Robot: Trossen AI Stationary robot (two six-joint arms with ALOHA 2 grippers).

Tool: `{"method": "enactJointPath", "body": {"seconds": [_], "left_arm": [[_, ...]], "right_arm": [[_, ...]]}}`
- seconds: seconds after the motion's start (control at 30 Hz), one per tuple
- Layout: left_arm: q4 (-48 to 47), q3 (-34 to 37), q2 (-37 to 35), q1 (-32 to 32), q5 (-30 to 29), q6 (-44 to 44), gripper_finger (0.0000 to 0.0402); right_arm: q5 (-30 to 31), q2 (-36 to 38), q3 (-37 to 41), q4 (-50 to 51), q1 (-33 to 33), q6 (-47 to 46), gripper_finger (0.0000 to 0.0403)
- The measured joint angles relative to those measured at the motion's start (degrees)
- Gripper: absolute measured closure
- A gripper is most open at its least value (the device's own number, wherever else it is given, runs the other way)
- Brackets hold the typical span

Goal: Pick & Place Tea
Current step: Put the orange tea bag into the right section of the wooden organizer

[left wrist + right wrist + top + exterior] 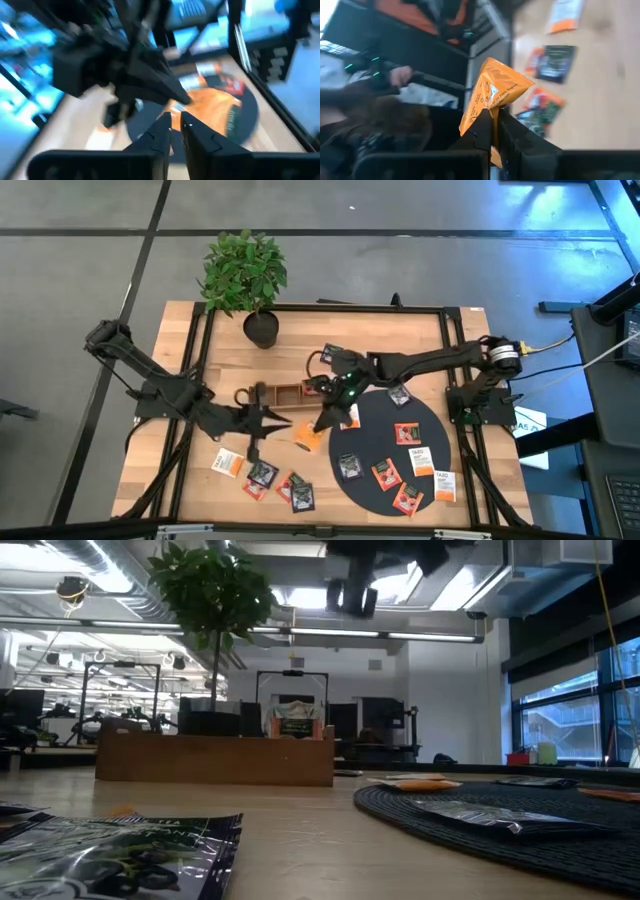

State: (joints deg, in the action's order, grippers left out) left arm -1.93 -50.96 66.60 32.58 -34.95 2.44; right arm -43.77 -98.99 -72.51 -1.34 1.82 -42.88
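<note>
A: Nearest the low camera, at 7 o'clock, lies a dark sachet [120, 850] flat on the wooden table [300, 840]; what comes next?

B: At 4 o'clock, the edge of the black round mat [480, 830] bearing a grey sachet [490, 817]; farther off, the wooden tray [215, 758], and behind it the potted plant [212, 590].

A: Where is the orange sachet [492, 97]?

B: Off the table, pinched at its lower edge between the right gripper's [495, 125] two fingers, which press together on it; the packet rises beyond the fingertips, folded to a peak. From above, the right gripper [322, 422] sits at table centre, with the orange sachet [308, 438] at its 7 o'clock.

A: And the left gripper [176, 125]?

B: Its fingers stand nearly together with a thin gap, tips just at the same orange sachet [210, 107]; whether they touch it cannot be told. From above, the left gripper [278, 420] lies at 9 o'clock of the packet.

A: Other tea?

B: Loose sachets [262, 475] at 6 o'clock on bare wood; more sachets [420, 460] on the mat at 4 o'clock.
</note>
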Motion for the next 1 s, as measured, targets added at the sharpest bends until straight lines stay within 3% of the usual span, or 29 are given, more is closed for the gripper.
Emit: {"method": "enactJointPath", "body": {"seconds": [0.2,0.3,0.47,0.53,0.73,1.0], "left_arm": [[10.78,-0.07,-1.64,0.00,-6.96,4.26,0.0309],[11.69,-0.07,-1.98,-0.04,-7.49,6.11,0.0285],[13.02,-0.08,-1.96,-0.04,-7.16,6.52,0.0261],[12.93,-0.09,-1.93,-0.04,-4.82,11.33,0.0258],[12.52,-0.04,-1.28,0.07,8.28,39.66,0.0262],[21.06,-0.11,0.01,0.37,10.68,48.40,0.0263]], "right_arm": [[-0.93,1.75,0.00,-12.26,1.10,-4.26,0.0379],[-1.85,1.76,0.00,-20.48,1.98,-7.91,0.0379],[-2.71,1.74,0.00,-26.06,2.97,-14.00,0.0378],[-2.82,1.75,0.00,-27.68,3.42,-15.68,0.0378],[-2.55,1.72,0.02,-30.47,4.20,-19.61,0.0378],[0.58,1.70,0.02,-29.67,4.42,-19.82,0.0377]]}}
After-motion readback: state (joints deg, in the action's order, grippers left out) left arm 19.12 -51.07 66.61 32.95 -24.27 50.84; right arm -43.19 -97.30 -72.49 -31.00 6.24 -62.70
